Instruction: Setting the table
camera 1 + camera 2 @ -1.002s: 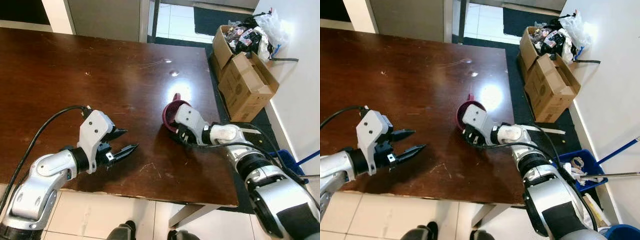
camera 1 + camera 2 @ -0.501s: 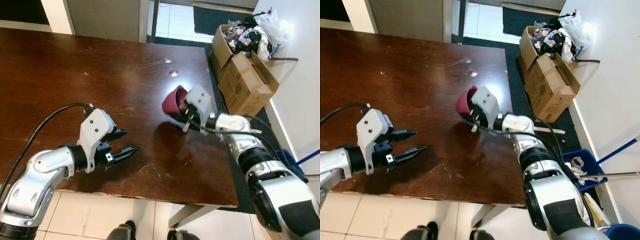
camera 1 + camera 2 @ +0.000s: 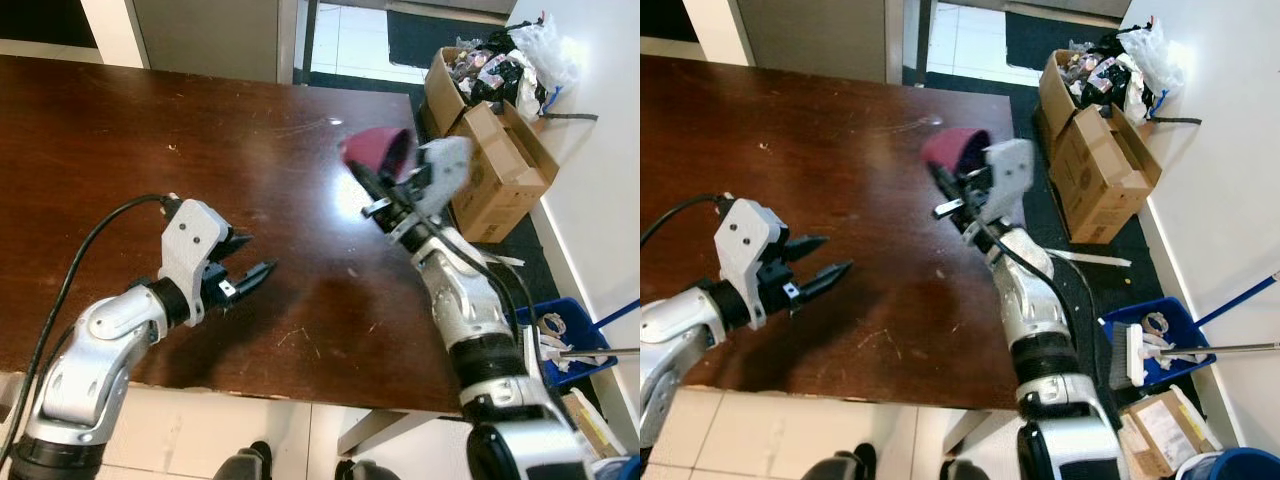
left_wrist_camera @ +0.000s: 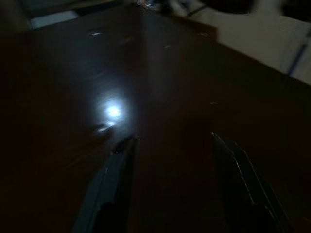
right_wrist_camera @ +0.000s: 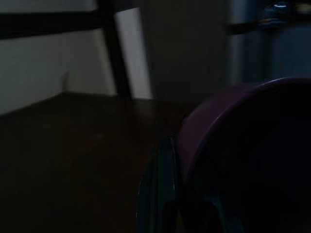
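Note:
A maroon cup [image 3: 378, 148] hangs tilted in the air over the right part of the dark brown table [image 3: 130, 130]. My right gripper [image 3: 372, 176] is shut on its rim, one finger [image 5: 163, 189] outside the wall of the cup [image 5: 243, 145]. My left gripper [image 3: 259, 254] hovers low over the table near its front edge, to the left of the cup. It stands open with nothing between its fingers [image 4: 114, 179], and bare wood lies below it.
Cardboard boxes [image 3: 492, 165] stand on the floor past the table's right edge, the far one stuffed with bags [image 3: 500, 60]. A blue bin [image 3: 1150, 335] and a brush [image 3: 1127, 352] lie by the white wall. The table's front edge runs just below my left arm.
My right gripper has lifted the maroon cup off the table, carrying it up and farther away. The left gripper has stayed open, almost in place.

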Robot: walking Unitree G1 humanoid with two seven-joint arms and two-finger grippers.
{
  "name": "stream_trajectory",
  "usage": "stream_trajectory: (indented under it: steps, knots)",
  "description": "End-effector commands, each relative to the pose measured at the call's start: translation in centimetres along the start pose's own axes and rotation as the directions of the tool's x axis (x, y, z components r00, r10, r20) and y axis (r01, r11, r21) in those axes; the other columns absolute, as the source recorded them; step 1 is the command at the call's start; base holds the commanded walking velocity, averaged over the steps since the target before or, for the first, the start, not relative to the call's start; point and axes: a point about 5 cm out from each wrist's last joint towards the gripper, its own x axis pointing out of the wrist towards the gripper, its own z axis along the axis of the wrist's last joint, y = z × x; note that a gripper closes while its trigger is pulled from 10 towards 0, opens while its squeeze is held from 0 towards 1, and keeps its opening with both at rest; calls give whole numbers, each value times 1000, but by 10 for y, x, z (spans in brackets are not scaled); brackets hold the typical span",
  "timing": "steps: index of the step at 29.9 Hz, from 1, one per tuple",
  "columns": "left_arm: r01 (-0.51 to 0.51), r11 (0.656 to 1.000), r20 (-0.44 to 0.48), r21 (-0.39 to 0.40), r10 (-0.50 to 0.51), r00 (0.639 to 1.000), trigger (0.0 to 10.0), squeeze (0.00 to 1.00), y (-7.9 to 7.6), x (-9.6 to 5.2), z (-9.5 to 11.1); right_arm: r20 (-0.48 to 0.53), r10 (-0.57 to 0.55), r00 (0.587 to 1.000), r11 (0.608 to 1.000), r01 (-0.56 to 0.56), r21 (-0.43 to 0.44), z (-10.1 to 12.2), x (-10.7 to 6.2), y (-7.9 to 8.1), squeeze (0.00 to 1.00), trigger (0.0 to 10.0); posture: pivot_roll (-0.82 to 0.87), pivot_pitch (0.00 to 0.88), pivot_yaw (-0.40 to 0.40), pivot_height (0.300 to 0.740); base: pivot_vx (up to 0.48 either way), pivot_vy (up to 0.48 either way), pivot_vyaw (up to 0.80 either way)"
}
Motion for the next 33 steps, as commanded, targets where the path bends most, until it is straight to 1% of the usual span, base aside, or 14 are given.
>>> stream_trajectory:
  steps: [1, 2, 4, 5, 7, 8, 10, 12, 16, 17, 28, 33]
  knots:
    - [-68, 998, -21, -16, 68, 997, 10000, 0, 6, -4, -6, -3, -69, 998, 998, 69, -4, -1, -9, -3, 0, 10000, -8, 68, 30, 740, 0, 0, 0]
    - [-120, 992, -16, -41, 119, 993, 10000, 0, 10, -7, -6, -6, -99, 995, 995, 99, -16, -1, -16, -1, 0, 10000, -10, 67, 32, 740, 0, 0, 0]
    - [-177, 982, -13, -68, 177, 984, 10000, 0, 13, -10, -7, -7, -125, 992, 991, 125, -45, 0, -26, 3, 0, 10000, -11, 68, 35, 740, 0, 0, 0]
    - [-202, 977, -11, -63, 201, 979, 10000, 0, 14, -11, -8, -8, -138, 990, 988, 137, -76, 1, -31, 5, 0, 10000, -11, 68, 35, 740, 0, 0, 0]
    - [-265, 964, -12, -35, 265, 964, 10000, 0, 16, -13, -10, -11, -178, 984, 979, 176, -102, 1, -38, 8, 0, 10000, -23, 67, 41, 740, 0, 0, 0]
    - [-265, 964, -12, -35, 265, 964, 10000, 0, 16, -13, -10, -11, -178, 984, 979, 176, -102, 1, -38, 8, 0, 10000, -23, 67, 41, 740, 0, 0, 0]
    - [-302, 952, -13, -48, 302, 953, 10000, 0, 16, -13, -13, -7, -196, 981, 970, 193, -148, 2, -41, 9, 0, 10000, -27, 63, 39, 740, 0, 0, 0]
    - [-332, 942, -16, -52, 332, 943, 10000, 0, 15, -12, -16, -6, -199, 980, 965, 195, -173, 0, -43, 12, 0, 10000, -32, 53, 30, 740, 0, 0, 0]
    - [-361, 931, -18, -48, 361, 932, 10000, 0, 15, -11, -17, -6, -210, 978, 962, 206, -179, 0, -45, 15, 0, 10000, -33, 49, 25, 740, 0, 0, 0]
    - [-379, 924, -25, -50, 378, 925, 10000, 0, 13, -10, -19, -6, -220, 976, 959, 215, -185, 2, -46, 17, 0, 10000, -34, 42, 22, 740, 0, 0, 0]
    - [-395, 918, -21, -46, 394, 919, 10000, 0, 9, -6, -21, -14, -258, 966, 948, 250, -198, 3, -49, 13, 0, 10000, -45, 36, 21, 740, 0, 0, 0]
    - [-392, 919, -22, -46, 391, 920, 10000, 0, 8, -4, -21, -21, -271, 962, 944, 261, -203, 2, -50, 11, 0, 10000, -44, 41, 21, 740, -364, 0, 0]
